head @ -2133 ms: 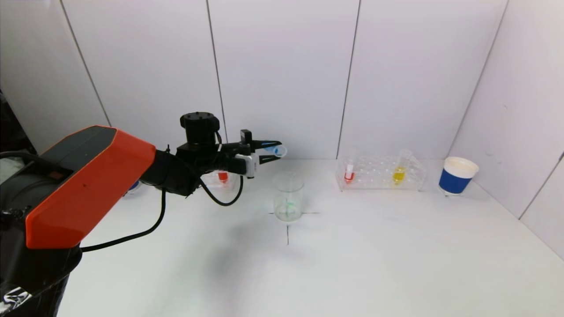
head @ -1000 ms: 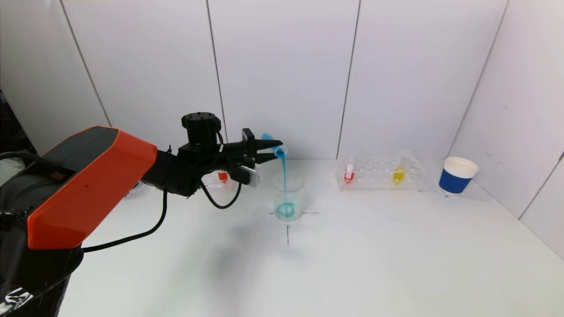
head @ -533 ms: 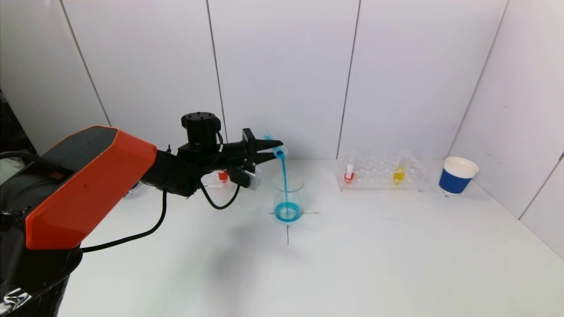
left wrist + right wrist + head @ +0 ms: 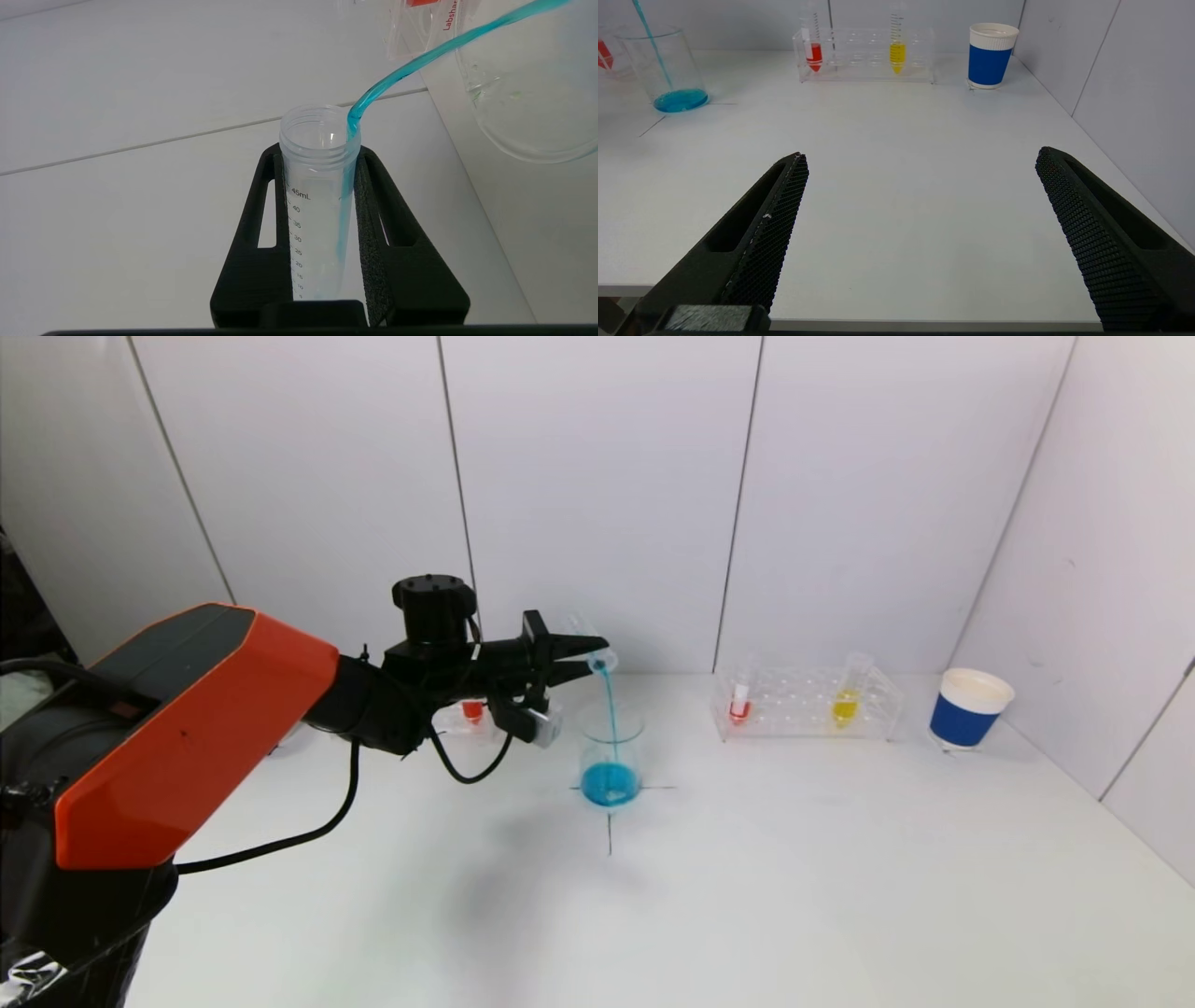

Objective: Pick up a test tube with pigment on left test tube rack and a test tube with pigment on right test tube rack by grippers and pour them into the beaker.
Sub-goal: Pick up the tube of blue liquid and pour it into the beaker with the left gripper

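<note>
left gripper [image 4: 583,655] clamps tipped test tube [image 4: 317,196]; left rack [image 4: 467,714] mostly hidden.

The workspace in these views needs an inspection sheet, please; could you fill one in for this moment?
Surface: white table, black cross mark under the beaker.
Job's things: test tube tilted above the beaker, thin blue stream falling, blue liquid pooled inside; right rack holds a red tube and a yellow tube; left rack mostly hidden, one red tube showing.
Clutter: blue paper cup beside the right rack.
Grippers: left gripper shut on the test tube; right gripper open, empty, raised above the table's near edge.
Cables: black cable looping under the left arm.
Surroundings: white panel walls.
</note>
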`<state>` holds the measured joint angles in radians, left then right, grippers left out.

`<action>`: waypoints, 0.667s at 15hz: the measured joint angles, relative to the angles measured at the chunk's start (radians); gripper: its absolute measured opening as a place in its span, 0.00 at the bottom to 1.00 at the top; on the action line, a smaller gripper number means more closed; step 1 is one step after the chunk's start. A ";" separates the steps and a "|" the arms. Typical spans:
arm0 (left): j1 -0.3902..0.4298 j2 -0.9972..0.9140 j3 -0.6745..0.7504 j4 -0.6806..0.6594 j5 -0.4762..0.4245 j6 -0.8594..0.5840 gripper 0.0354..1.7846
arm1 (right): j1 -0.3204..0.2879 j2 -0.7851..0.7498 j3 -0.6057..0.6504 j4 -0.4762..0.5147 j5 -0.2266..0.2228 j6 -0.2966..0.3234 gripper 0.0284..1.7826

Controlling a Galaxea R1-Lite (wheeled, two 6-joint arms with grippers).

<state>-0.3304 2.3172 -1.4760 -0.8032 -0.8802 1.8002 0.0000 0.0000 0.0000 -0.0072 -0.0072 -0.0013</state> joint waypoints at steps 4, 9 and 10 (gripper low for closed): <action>0.000 -0.006 0.001 0.005 -0.001 0.034 0.22 | 0.000 0.000 0.000 0.000 0.000 0.000 0.99; 0.000 -0.013 0.004 0.006 0.000 0.042 0.22 | 0.000 0.000 0.000 0.000 0.000 0.000 0.99; 0.000 -0.014 0.005 0.005 0.000 0.042 0.22 | 0.000 0.000 0.000 0.000 0.000 0.000 0.99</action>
<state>-0.3300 2.3030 -1.4706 -0.7981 -0.8804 1.8421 0.0000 0.0000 0.0000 -0.0072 -0.0077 -0.0013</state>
